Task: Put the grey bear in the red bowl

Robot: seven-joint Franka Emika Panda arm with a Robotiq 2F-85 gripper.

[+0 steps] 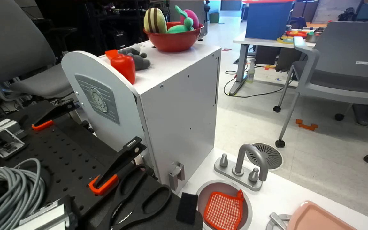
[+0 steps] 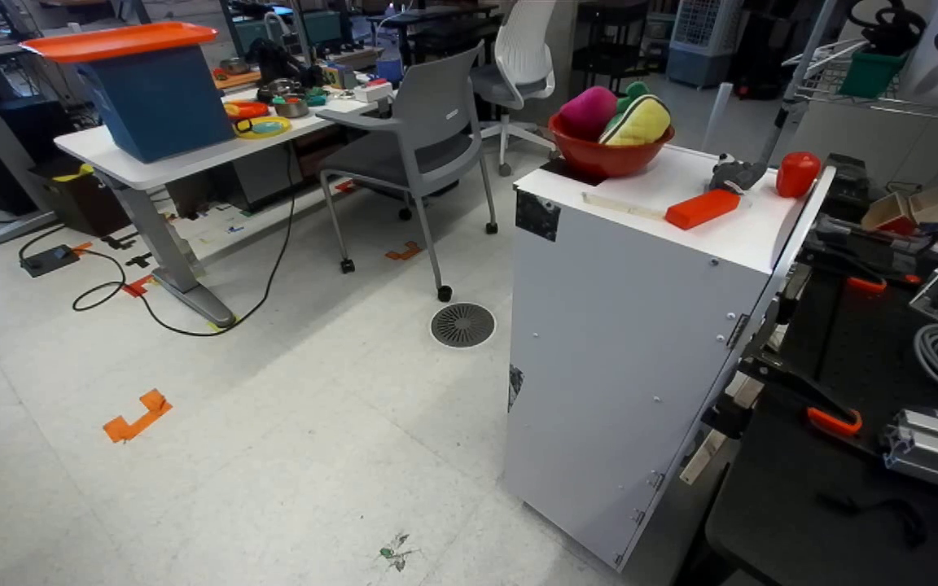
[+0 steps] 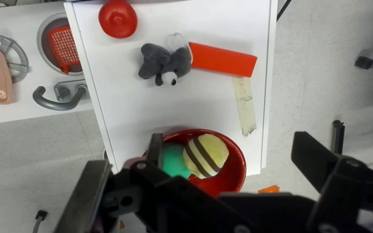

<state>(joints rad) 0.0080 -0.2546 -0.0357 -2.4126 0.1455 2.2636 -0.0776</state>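
Hanging with jaws spread wide and nothing between them, the hand looks down on the cabinet; such a gap, I judge, is meant to straddle the bear, which lies unheld up there just beside an orange block; the bowl stands apart from both on the same top, already carrying toys that crowd its middle, so the bear probably has to settle among them.

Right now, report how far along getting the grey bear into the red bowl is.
Done: no part of the move yet; the bear lies on the cabinet top, outside the bowl. In hand: nothing; the gripper is open. Left to do: pick the bear up and set it in with the striped toy.
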